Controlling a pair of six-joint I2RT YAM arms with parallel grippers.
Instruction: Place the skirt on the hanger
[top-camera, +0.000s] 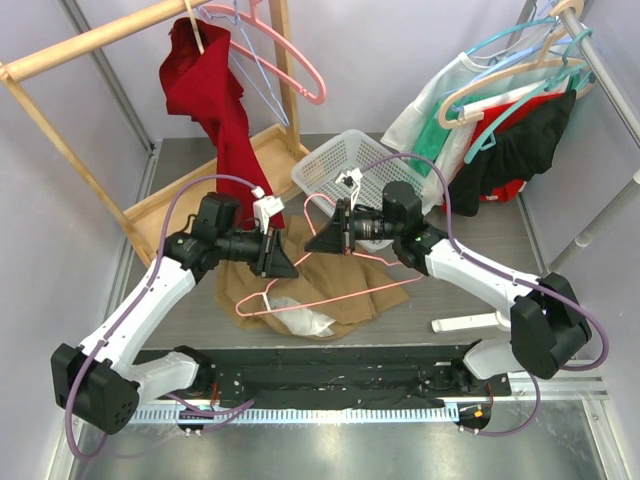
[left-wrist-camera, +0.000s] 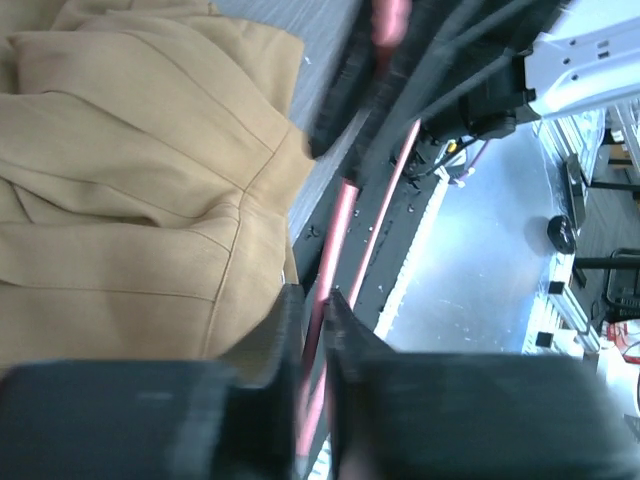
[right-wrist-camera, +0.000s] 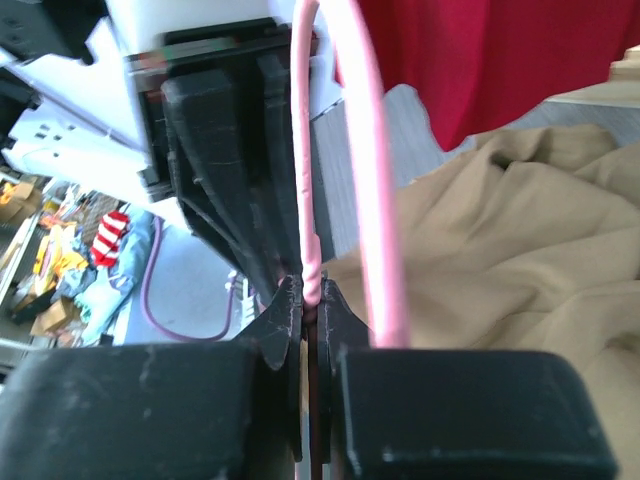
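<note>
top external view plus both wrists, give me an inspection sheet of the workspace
surface: grey table, fabric across its middle
job's things: tan skirt crumpled on the table; pink hanger over it, skirt not on it
clutter: white basket; white crumpled piece by the skirt; white bar
grippers: left pincer slightly open around the hanger, right pincer shut on the hanger
cables: purple cables loop along both arms
surroundings: wooden rack with red garment and spare hangers; hung clothes at right
</note>
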